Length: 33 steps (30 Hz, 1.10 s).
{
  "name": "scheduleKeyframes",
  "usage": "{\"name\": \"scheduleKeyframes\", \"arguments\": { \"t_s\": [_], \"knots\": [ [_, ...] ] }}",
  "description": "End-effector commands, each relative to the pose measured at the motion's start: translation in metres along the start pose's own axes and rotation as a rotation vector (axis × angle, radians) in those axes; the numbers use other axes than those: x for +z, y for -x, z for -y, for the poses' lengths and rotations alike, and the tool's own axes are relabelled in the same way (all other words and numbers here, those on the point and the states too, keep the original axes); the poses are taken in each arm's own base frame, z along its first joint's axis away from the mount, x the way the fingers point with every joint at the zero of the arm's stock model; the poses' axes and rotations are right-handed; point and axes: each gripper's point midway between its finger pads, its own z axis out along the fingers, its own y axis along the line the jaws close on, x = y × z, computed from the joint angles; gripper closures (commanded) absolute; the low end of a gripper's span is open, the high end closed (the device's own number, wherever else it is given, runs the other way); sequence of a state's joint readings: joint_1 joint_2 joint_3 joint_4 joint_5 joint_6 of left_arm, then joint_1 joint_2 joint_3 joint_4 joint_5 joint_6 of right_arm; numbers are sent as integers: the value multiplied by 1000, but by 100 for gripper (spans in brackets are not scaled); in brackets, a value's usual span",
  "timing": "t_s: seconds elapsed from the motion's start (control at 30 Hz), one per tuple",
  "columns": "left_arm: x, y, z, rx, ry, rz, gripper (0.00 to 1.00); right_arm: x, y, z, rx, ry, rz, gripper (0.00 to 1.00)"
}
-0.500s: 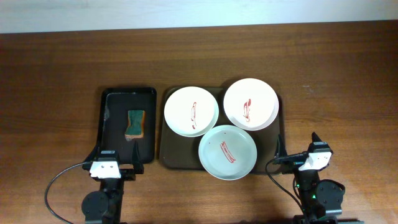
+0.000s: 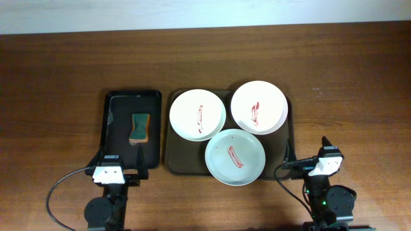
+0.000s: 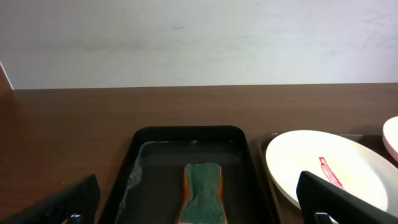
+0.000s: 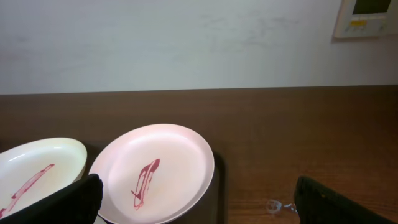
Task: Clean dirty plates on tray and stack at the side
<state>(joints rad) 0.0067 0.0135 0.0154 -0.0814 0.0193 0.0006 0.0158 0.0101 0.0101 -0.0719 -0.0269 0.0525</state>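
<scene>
Three plates lie on the dark brown tray (image 2: 173,160): a white plate at the back left (image 2: 197,115), a white plate at the back right (image 2: 258,107) and a pale bluish plate at the front (image 2: 235,156). Each has a red smear in its centre. My left gripper (image 2: 120,154) is open and empty at the near end of the black tray. My right gripper (image 2: 307,149) is open and empty, right of the brown tray. The left wrist view shows the back left plate (image 3: 326,171). The right wrist view shows the back right plate (image 4: 155,171) and part of another plate (image 4: 37,171).
A narrow black tray (image 2: 115,106) left of the brown tray holds a green and orange sponge (image 2: 139,127), also in the left wrist view (image 3: 202,194). A small clear scrap (image 4: 273,206) lies on the table right of the brown tray.
</scene>
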Motion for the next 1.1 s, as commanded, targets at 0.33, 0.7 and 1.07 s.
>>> {"name": "scheduleKeyframes", "arguments": {
  "t_s": [0.33,0.7,1.07],
  "knots": [
    [0,-1,3,16,-16,3,1,0,-2,-4,0,19,-3,1],
    [0,-1,3,15,-16,4,0,0,-1,-6,16,33,0,1],
    [-4,11,3,-43,-11,-244,1,-8,22,-10,26,42,-160,1]
  ]
}}
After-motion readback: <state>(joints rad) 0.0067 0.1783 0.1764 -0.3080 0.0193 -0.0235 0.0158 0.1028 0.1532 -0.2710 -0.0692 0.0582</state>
